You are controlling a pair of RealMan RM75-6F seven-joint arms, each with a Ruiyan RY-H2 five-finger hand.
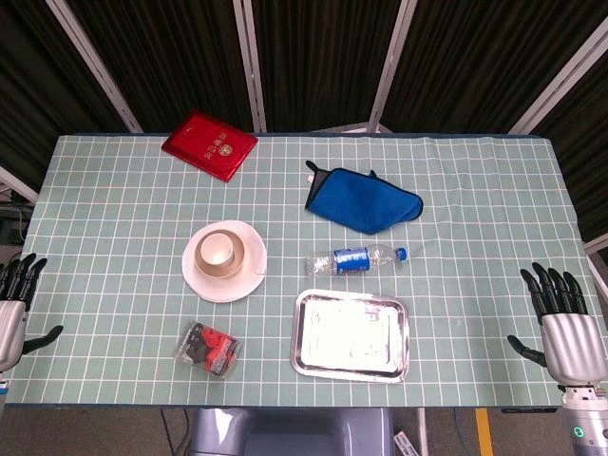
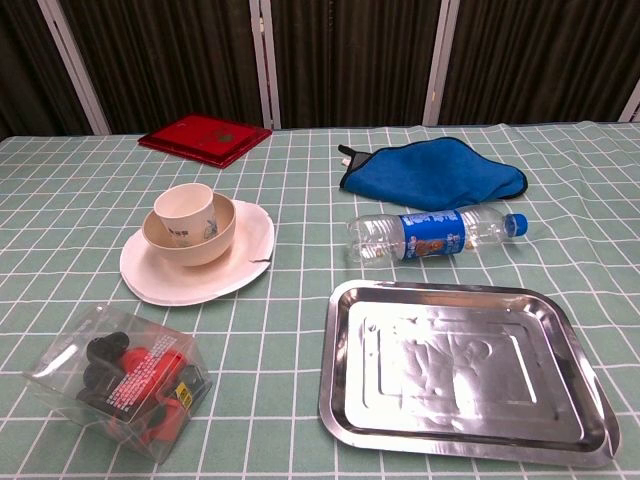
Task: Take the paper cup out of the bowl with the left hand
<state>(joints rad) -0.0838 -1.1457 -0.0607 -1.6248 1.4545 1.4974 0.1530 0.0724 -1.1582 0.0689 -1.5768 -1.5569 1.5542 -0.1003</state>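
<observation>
A cream paper cup (image 1: pixel 219 249) (image 2: pixel 185 206) stands upright inside a tan bowl (image 1: pixel 228 267) (image 2: pixel 214 243), which sits on a white plate (image 1: pixel 202 283) (image 2: pixel 150 280) left of the table's middle. My left hand (image 1: pixel 13 302) hovers at the table's left edge, fingers spread and holding nothing, well left of the bowl. At the right edge my right hand (image 1: pixel 562 315) is open too, fingers apart. Neither hand appears in the chest view.
A red booklet (image 1: pixel 209 144) lies at the back left and a blue cloth (image 1: pixel 362 200) at the back middle. A water bottle (image 1: pixel 356 258) lies on its side above a steel tray (image 1: pixel 350 334). A clear packet of red and black items (image 1: pixel 209 349) sits near the front edge.
</observation>
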